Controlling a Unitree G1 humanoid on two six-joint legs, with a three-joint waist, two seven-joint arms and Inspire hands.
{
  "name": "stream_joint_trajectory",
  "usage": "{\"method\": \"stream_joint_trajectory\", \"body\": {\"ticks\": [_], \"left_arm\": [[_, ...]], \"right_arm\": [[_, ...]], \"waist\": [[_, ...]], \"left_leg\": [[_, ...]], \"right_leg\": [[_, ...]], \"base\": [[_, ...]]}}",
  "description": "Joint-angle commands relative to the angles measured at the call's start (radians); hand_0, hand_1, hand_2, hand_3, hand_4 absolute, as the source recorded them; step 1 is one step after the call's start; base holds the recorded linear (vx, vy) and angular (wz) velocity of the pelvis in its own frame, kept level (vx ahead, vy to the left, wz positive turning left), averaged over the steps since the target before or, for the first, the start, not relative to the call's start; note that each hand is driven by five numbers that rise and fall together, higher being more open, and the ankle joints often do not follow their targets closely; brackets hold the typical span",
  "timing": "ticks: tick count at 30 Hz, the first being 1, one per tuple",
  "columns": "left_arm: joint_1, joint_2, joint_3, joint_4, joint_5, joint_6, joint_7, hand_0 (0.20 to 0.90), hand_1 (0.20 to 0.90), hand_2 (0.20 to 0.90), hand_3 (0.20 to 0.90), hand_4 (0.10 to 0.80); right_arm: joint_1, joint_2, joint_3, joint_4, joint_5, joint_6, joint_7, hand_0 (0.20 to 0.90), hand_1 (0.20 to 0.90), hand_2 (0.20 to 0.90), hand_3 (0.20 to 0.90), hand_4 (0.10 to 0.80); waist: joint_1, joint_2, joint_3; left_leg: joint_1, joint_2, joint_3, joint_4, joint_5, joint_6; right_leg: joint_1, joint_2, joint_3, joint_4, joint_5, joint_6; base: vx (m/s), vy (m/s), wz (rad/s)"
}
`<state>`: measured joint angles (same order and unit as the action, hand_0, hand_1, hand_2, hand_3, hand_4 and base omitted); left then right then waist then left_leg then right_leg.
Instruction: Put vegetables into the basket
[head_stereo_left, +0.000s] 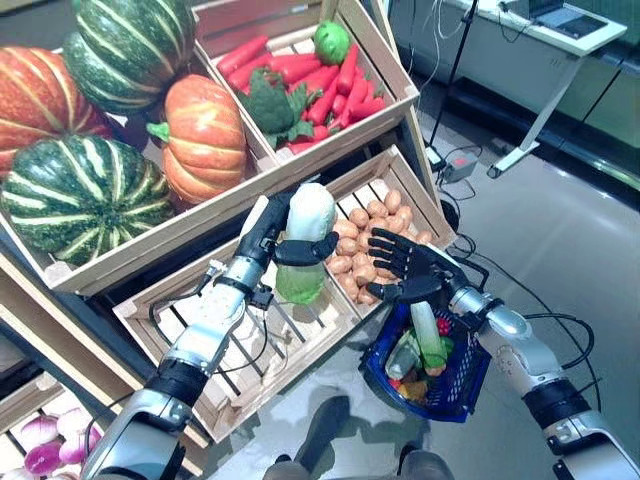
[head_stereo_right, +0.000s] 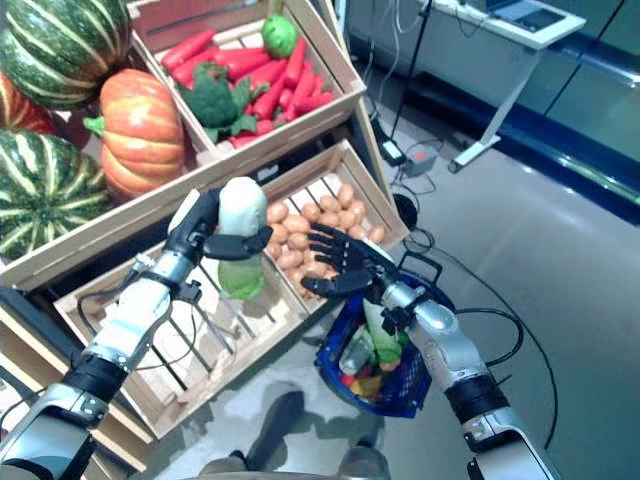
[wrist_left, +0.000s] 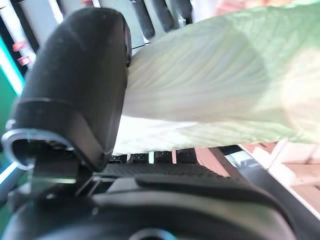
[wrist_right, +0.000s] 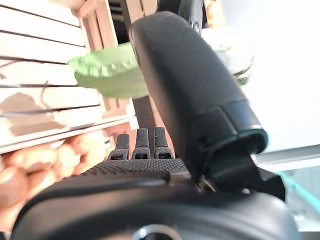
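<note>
Left hand (head_stereo_left: 283, 240): fingers and thumb curled round a pale cabbage (head_stereo_left: 306, 238), white at top, green at bottom, held upright in the air above the slatted lower crate (head_stereo_left: 215, 345). Right hand (head_stereo_left: 405, 265): fingers spread wide, holding nothing, palm turned toward the cabbage, just beside it and above the potatoes (head_stereo_left: 365, 245) in the neighbouring compartment. Blue basket (head_stereo_left: 455, 385): on the floor below the right forearm, already containing several vegetables, among them a long green-and-white one. Upper crates: striped green and orange pumpkins (head_stereo_left: 200, 135); red carrots (head_stereo_left: 325, 75) with broccoli (head_stereo_left: 270, 105). Purple onions (head_stereo_left: 45, 440) at lower left.
</note>
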<state>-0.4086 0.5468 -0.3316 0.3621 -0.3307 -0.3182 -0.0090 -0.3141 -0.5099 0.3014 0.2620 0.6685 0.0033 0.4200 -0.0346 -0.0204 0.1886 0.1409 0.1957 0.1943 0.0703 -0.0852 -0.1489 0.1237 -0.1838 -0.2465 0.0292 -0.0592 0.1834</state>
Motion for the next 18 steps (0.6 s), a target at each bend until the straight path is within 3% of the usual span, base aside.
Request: {"method": "stream_joint_trajectory", "body": {"ticks": [1,10,18], "left_arm": [[-0.053,-0.028,0.073,-0.051,-0.115,-0.102,-0.01,0.3,0.3,0.3,0.3,0.4],[-0.007,-0.089,0.103,-0.088,-0.22,-0.108,-0.047,0.3,0.3,0.3,0.3,0.4],[-0.015,-0.114,0.082,-0.124,-0.226,-0.093,-0.068,0.3,0.3,0.3,0.3,0.4]], "right_arm": [[0.013,0.029,0.004,-0.106,0.064,-0.021,0.058,0.9,0.9,0.9,0.9,0.8],[0.074,0.042,0.016,-0.184,0.096,0.048,0.11,0.9,0.9,0.9,0.9,0.8],[0.069,0.069,0.066,-0.208,0.115,0.084,0.131,0.9,0.9,0.9,0.9,0.8]], "waist": [[0.013,-0.018,-0.146],[0.007,-0.024,-0.155],[0.008,-0.023,-0.153]], "left_leg": [[-0.036,-0.063,-0.027,-0.154,0.129,0.054],[-0.039,-0.07,-0.029,-0.158,0.118,0.056],[-0.026,-0.074,-0.032,-0.158,0.108,0.06]], "right_leg": [[-0.007,-0.007,0.009,-0.052,0.083,-0.028],[0.011,0.005,0.005,-0.103,0.107,-0.03],[0.023,0.009,0.008,-0.107,0.105,-0.034]], "base": [[0.0,0.0,0.0],[0.005,-0.021,-0.02],[0.001,-0.001,0.0]]}}
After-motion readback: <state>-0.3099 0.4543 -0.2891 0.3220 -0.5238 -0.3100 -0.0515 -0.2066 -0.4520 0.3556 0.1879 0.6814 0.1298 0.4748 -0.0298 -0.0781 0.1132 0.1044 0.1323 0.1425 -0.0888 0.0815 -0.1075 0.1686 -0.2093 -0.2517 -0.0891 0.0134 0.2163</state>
